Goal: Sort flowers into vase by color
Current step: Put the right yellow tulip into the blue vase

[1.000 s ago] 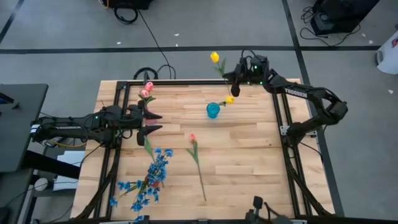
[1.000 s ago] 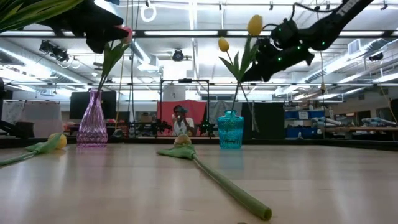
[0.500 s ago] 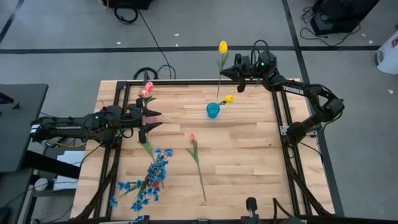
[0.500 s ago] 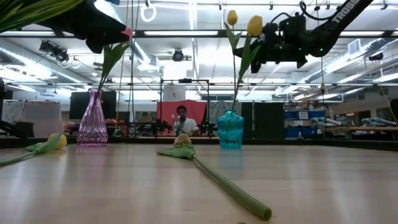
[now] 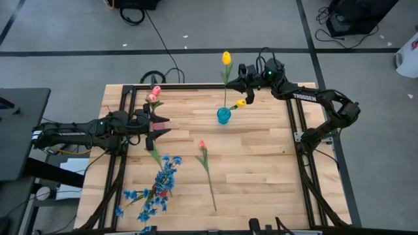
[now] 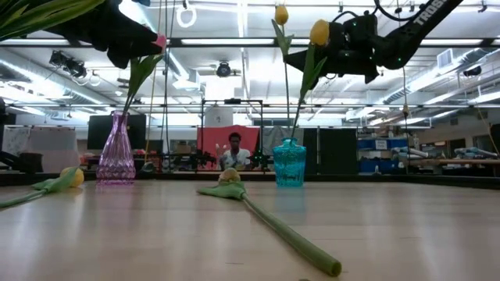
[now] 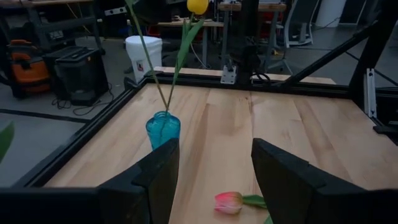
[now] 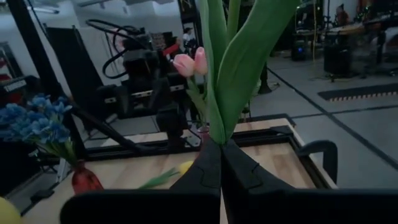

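My right gripper (image 5: 234,80) (image 6: 291,57) is up over the table's far side, shut on a yellow tulip (image 5: 226,58) that stands upright over the blue vase (image 5: 223,115) (image 6: 289,162). A second yellow tulip (image 6: 319,32) leans in that vase. Pink tulips (image 5: 154,94) stand in the pink glass vase (image 6: 116,156) at the far left. One pink tulip (image 5: 202,145) (image 7: 229,202) lies flat mid-table. Blue sprays (image 5: 157,189) stand in a red vase near the left front. My left gripper (image 5: 163,127) (image 7: 214,162) hangs open at the left, touching nothing. My right gripper pinches the yellow tulip's stem and leaves (image 8: 217,134) between its two fingers, some way below the flower (image 6: 280,13). The fingers lie level, coming from the table's right, across the stem. The tulip is upright, and its lower end (image 7: 163,107) reaches the blue vase's mouth.
A black frame rail (image 5: 196,85) runs round the table's edge. Another green stem (image 5: 155,153) lies by my left gripper. A person (image 6: 232,152) sits in the room beyond the far edge. Bare wood (image 5: 261,163) lies at the right and near side.
My right gripper has risen and moved a little left and toward the near side. The yellow tulip in it has turned from a slant to upright, its flower stands higher, and its lower end has come to the blue vase's mouth.
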